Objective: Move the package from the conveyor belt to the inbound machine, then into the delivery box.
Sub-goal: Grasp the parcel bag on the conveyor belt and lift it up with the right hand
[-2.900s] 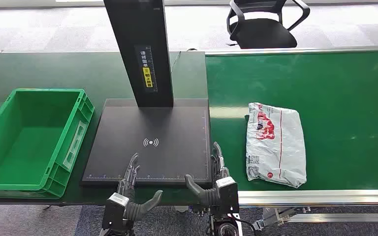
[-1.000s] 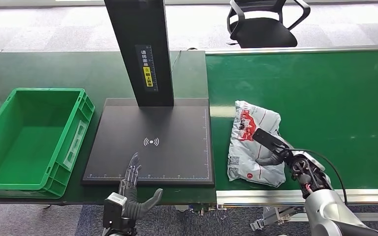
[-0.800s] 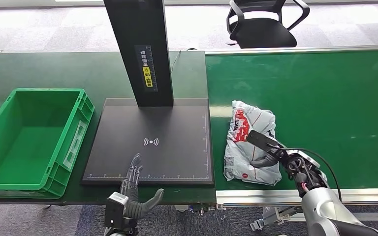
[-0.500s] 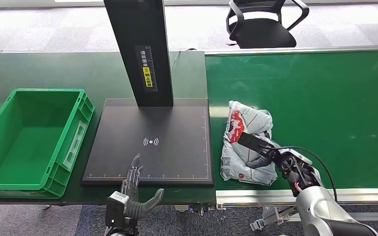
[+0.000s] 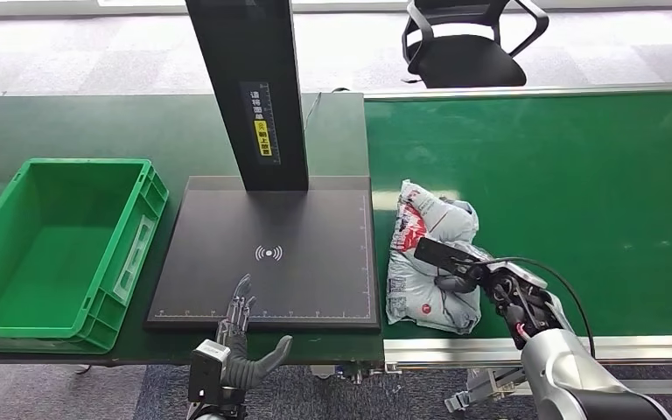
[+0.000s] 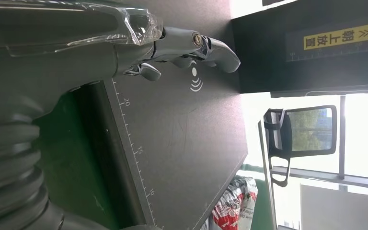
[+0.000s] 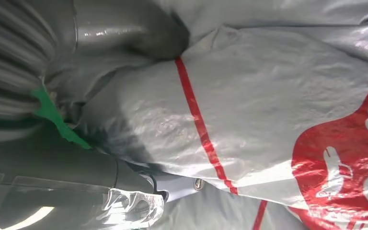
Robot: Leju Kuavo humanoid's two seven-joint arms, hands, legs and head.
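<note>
The package (image 5: pixel 430 259) is crinkled, glossy grey plastic film printed red, lying on the matt green conveyor belt (image 5: pixel 577 175) edged by a brushed metal rail (image 5: pixel 577 348), while at nine o'clock the inbound machine (image 5: pixel 267 254) shows a smooth matt black plate.

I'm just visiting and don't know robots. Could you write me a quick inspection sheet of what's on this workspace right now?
Surface: dark green table on the left, green conveyor belt on the right.
Job's things: crumpled white plastic package with red print on the belt beside the black scanner pad; green plastic crate holds nothing.
Clutter: nothing seen.
Hands: right hand grips the package; left hand hovers at the pad's near edge, fingers apart, holding nothing.
Cables: thin black cable loops along the right forearm.
Surroundings: black office chair on grey carpet behind the belt; the machine's black column carries a yellow label.
</note>
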